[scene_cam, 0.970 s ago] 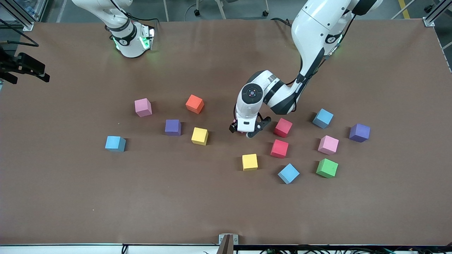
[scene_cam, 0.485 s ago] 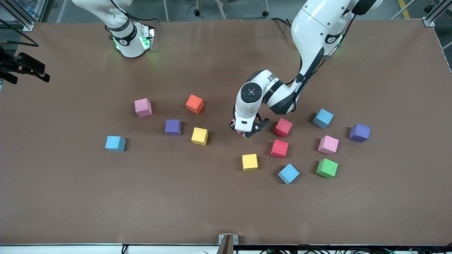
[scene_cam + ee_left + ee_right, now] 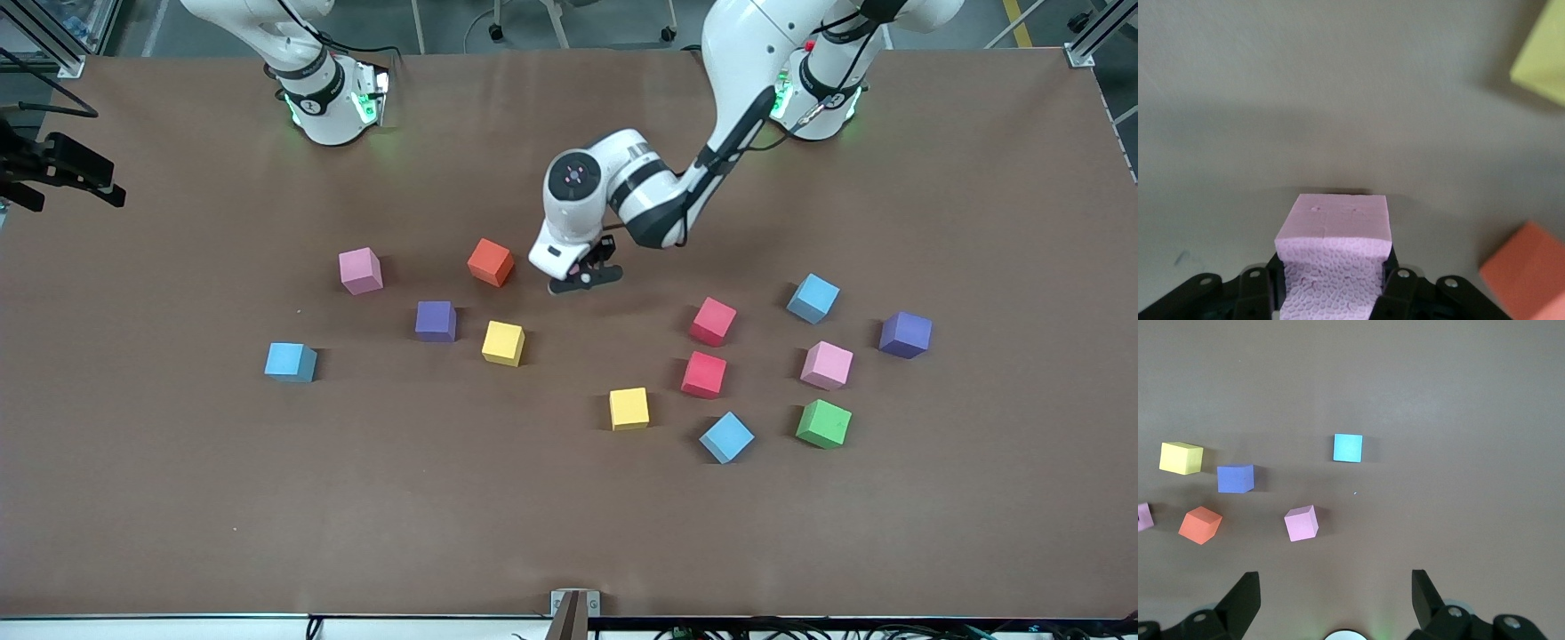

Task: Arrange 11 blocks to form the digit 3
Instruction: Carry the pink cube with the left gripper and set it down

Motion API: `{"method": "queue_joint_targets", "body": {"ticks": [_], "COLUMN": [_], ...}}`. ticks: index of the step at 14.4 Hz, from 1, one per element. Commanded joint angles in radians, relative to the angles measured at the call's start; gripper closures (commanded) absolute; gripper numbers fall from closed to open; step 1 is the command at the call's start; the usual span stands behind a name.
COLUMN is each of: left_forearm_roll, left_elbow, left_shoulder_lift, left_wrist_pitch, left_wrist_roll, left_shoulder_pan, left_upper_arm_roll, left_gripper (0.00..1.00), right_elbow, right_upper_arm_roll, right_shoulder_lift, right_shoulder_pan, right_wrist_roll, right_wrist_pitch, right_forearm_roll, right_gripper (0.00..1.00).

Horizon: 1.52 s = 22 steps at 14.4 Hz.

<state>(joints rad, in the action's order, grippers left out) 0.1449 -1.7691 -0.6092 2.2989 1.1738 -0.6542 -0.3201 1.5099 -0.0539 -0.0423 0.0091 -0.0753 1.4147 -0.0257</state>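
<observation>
1. Light blue block [image 3: 290, 362]: resting on the table [image 3: 178, 498], toward the right arm's end, nearest that edge of all the cubes.
2. Pink block [image 3: 360, 270], purple block [image 3: 436, 321], yellow block [image 3: 503, 343] and orange block [image 3: 490, 262]: a loose cluster near the table's middle, none touching.
3. Right gripper [image 3: 1335, 597]: waits high above the table near its own base, fingers spread wide apart, holding nothing; the cluster lies below it.
4. Left gripper [image 3: 582, 271]: raised over bare table just beside the orange block, jaws clamped on a pink cube [image 3: 1335, 230], which sits between the fingers [image 3: 1395, 290] with its top face protruding past them.
5. Second scatter toward the left arm's end: yellow [image 3: 629, 408], two red [image 3: 713, 321] [image 3: 703, 374], two light blue [image 3: 726, 436] [image 3: 813, 298], pink [image 3: 826, 365], green cube [image 3: 823, 423], purple [image 3: 905, 334]; all separate, all lying nearer the front camera's edge than the spot under the left gripper.
</observation>
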Motion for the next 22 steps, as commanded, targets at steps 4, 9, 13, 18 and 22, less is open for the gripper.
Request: {"method": "queue_joint_targets", "body": {"ticks": [4, 9, 13, 18, 22], "left_forearm_roll": [0.068, 0.085, 0.114, 0.150, 0.145], "left_elbow": [-0.110, -0.159, -0.176, -0.165, -0.162], "left_shoulder_lift": [0.075, 0.066, 0.049, 0.026, 0.037], "left_wrist_pitch": [0.014, 0.095, 0.139, 0.151, 0.149], "left_wrist_roll": [-0.025, -0.022, -0.022, -0.014, 0.001], "left_shoulder_pan": [-0.004, -0.019, -0.019, -0.018, -0.010], "left_upper_arm_roll": [-0.057, -0.056, -0.056, -0.056, -0.056], "left_gripper": [0.86, 0.84, 0.79, 0.41, 0.00], "right_elbow": [-0.004, -0.004, -0.004, -0.004, -0.004], "right_upper_arm_roll": [0.000, -0.001, -0.001, -0.001, -0.001], "right_shoulder_lift": [-0.002, -0.002, -0.002, -0.002, -0.002], "right_shoulder_pan": [0.003, 0.003, 0.003, 0.003, 0.003], "right_wrist_roll": [0.014, 0.014, 0.014, 0.014, 0.015], "right_wrist_pitch": [-0.003, -0.002, -0.002, -0.002, 0.004], "right_forearm_roll": [0.001, 0.001, 0.001, 0.001, 0.001], "right_gripper": [0.00, 0.00, 0.00, 0.00, 0.00]}}
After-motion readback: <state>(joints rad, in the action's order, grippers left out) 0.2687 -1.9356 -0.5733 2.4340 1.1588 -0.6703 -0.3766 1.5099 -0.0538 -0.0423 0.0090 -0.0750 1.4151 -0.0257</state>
